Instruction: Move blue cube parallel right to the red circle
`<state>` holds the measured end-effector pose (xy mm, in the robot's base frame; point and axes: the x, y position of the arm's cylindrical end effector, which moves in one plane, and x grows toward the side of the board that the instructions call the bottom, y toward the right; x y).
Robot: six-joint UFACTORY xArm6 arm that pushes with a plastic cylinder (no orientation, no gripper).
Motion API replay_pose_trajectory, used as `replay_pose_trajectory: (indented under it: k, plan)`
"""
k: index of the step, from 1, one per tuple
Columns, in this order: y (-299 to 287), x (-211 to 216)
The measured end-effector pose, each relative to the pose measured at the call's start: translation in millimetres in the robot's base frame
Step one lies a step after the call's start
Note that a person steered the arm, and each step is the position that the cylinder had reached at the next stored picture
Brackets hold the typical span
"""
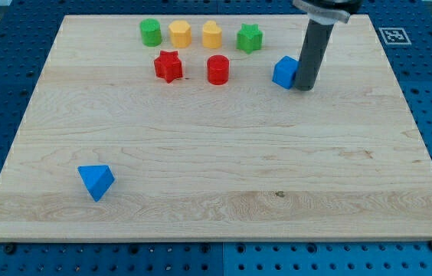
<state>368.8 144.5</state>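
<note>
- Wooden board (216, 169) on blue pegboard bench (1, 61); fiducial tag (391, 35) on bench just off board's top-right corner.
- No claw on this arm, just a dark rod (312, 54) coming down from the view's top; nothing held.
- my tip (305, 87) on board, near top edge, right of centre, touching or almost touching the blue cube's right side.
- blue cube (284, 72) just left of the tip, in the same row as the red blocks, right of them.
- red circle (218, 69) well left of the cube, clear gap between, roughly level with it.
- red star (168, 66) left of the red circle, apart from it.
- Back row along top edge, left to right: green cylinder (151, 32), yellow hexagon (180, 34), yellow block (212, 34) (exact shape unclear), green star (250, 37).
- Back-row blocks close together, not touching.
- green star sits up-left of the cube, near but apart.
- blue triangle (96, 182) alone near bottom-left corner, well apart from everything else.
</note>
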Motion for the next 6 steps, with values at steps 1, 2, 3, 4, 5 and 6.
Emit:
replay_pose_trajectory:
  k: [1, 2, 3, 4, 5, 6]
  plan:
    - [24, -3]
    - [40, -3]
    - [37, -11]
    - [8, -22]
    - [-18, -24]
    - [-27, -24]
